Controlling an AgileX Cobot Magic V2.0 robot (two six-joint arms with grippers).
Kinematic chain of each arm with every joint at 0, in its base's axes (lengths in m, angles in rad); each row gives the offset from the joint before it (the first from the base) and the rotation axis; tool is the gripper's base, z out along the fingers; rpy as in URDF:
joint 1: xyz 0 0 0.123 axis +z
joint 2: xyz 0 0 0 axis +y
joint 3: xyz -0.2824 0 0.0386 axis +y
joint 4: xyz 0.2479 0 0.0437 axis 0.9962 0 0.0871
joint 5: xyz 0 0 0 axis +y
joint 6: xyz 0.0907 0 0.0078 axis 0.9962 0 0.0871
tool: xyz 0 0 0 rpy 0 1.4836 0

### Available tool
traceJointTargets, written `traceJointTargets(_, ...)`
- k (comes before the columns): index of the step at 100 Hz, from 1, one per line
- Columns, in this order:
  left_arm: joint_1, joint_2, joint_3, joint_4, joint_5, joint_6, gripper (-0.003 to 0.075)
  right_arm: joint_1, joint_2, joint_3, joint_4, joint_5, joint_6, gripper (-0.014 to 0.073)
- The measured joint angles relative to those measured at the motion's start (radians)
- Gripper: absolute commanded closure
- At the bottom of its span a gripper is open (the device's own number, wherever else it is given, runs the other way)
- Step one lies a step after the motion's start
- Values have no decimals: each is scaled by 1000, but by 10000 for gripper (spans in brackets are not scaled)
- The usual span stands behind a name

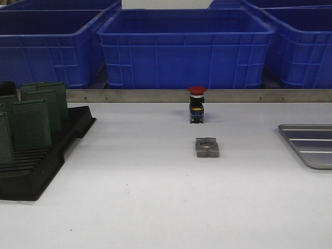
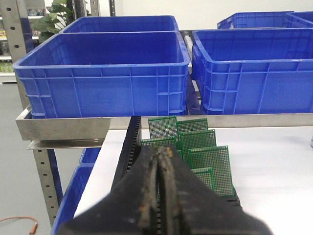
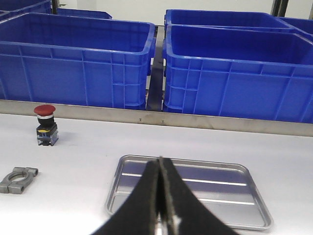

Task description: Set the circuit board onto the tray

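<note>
Both closed, gripping nothing: left tool [image 2: 160, 196] above green circuit boards [image 2: 198, 147] upright in black rack [image 1: 39, 166]; right tool [image 3: 160, 196] above tray [image 3: 234, 171] on bench [image 1: 155, 197].

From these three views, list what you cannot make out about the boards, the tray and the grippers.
- Circuit boards: front view's left edge cuts some off; in the left wrist view the shut left gripper hides the nearest ones, so no count.
- Black rack: its left part is cut off in the front view.
- Tray: front view's right edge cuts it; the right gripper, also shut, covers its near rim in the right wrist view.
- Neither arm appears in the front view.
</note>
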Motion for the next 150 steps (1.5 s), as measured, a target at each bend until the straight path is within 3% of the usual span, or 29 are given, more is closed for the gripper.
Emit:
traceJointTargets(29,0,278,-245,0,265,0,740,0,0,0,0,0,0,655)
traceJointTargets(44,0,445,-358,0,320,7,731,0,0,0,0,0,0,655)
traceJointTargets(54,0,560,-440,-2,355,41,643,0,0,0,0,0,0,655)
traceJointTargets(66,0,713,-529,-20,398,140,440,0,0,0,0,0,0,655)
traceJointTargets(78,0,848,-610,-62,420,257,302,0,0,0,0,0,0,655)
traceJointTargets(99,0,1074,-783,-158,492,396,290,0,0,0,0,0,0,655)
traceJointTargets(108,0,1172,-861,-216,556,529,290,0,0,0,0,0,0,655)
traceJointTargets(130,0,1375,-997,-354,782,1051,300,0,0,0,0,0,0,655)
traceJointTargets(150,0,1508,-1009,-357,814,1408,353,0,0,0,0,0,0,655)
